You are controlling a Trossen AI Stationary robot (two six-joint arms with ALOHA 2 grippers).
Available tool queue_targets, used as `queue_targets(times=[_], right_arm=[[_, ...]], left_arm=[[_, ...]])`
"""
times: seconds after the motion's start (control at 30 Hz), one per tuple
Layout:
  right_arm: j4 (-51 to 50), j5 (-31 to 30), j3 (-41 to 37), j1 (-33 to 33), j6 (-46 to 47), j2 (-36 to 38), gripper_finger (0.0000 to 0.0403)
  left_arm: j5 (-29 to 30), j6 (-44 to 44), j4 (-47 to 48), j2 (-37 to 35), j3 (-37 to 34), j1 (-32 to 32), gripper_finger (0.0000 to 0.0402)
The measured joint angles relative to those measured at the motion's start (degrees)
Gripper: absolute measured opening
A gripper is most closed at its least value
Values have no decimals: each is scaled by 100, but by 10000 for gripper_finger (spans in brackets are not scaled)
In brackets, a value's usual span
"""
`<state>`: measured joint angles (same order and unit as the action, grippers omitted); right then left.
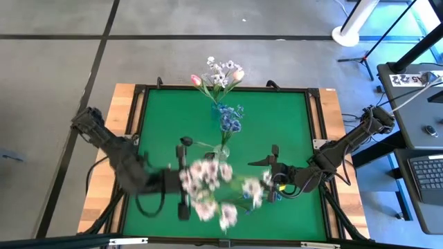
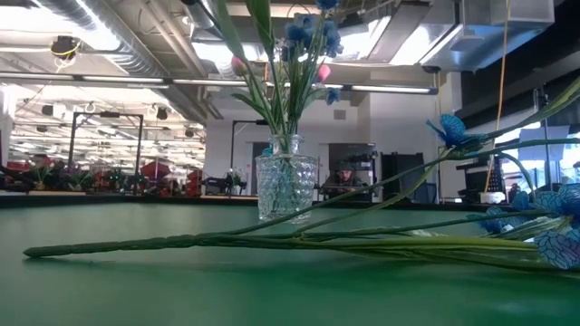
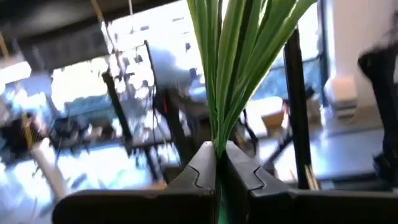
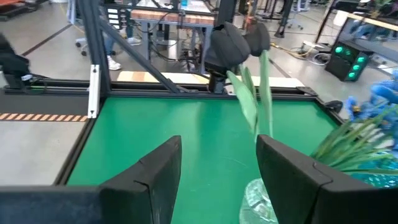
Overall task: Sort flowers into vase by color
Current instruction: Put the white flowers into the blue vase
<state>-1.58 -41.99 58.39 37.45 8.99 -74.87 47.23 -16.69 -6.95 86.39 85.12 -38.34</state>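
desk: green mat (image 1: 277, 131) inside a dark frame, wooden edges showing at both sides.
vase: clear cut-glass vase (image 2: 285, 186) standing upright near the middle of the desk; in the high view it sits at (image 1: 221, 152), between the two arms.
flowers in vase: dark tulips lean left from the clear vase; blue blossoms (image 1: 229, 117) stand in a teal vase behind it, and pink tulip buds (image 1: 196, 80) with small white blossoms (image 1: 220, 68) farther back; in the low view the blue heads (image 2: 308, 32) and a pink bud (image 2: 323, 72) rise above the glass.
left claw: (image 3: 219, 167) pressed together on a bunch of green stems (image 3: 233, 68), which fan out beyond the fingertips; it is above the near half of the desk, left of centre (image 1: 181, 181).
held bunch: white-pink blossoms (image 1: 208, 187), blurred, spread over the near middle of the desk beside the left claw.
right claw: (image 4: 217, 168) half open, nothing between its fingers; it is above the near right part of the desk (image 1: 266, 163), facing the vase, whose glass shows just beyond the fingers (image 4: 258, 200).
loose flowers: long green stems (image 2: 227, 241) lying flat on the mat in front of the vase, blue blossoms (image 2: 553, 240) at their right end in the low view.
background: a person (image 2: 343, 178) seen behind the vase, far across the room.
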Motion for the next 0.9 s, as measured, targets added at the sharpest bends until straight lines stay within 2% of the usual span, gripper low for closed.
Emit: queue_targets(times=[0.1,0.2,0.27,0.33,0.43,0.53,0.63,0.73,0.9], right_arm=[[3,63,0,0,2,0,205],[0,63,0,0,2,0,205],[-4,52,0,-2,-8,0,205],[-125,-5,1,-2,-51,0,205],[-839,-474,4,-57,52,0,205],[-1726,-899,4,-260,869,0,205],[-2229,-874,-102,-528,1582,2,205],[-2054,-796,-505,-782,1661,-2,205],[-1472,-525,-1248,-1201,1783,-2,205]], left_arm=[[-922,-189,-140,-221,0,633,0],[-1373,-171,52,-448,0,1458,0],[-1755,52,189,-624,0,2065,0],[-2417,285,392,-815,0,2697,0],[-3344,646,653,-1052,2,3542,0],[-3954,855,1001,-1179,2,4277,0],[-4566,1016,1297,-1222,-34,4836,0],[-5018,1017,1149,-1233,-304,5200,0],[-5372,1024,681,-1347,-970,5680,0]])
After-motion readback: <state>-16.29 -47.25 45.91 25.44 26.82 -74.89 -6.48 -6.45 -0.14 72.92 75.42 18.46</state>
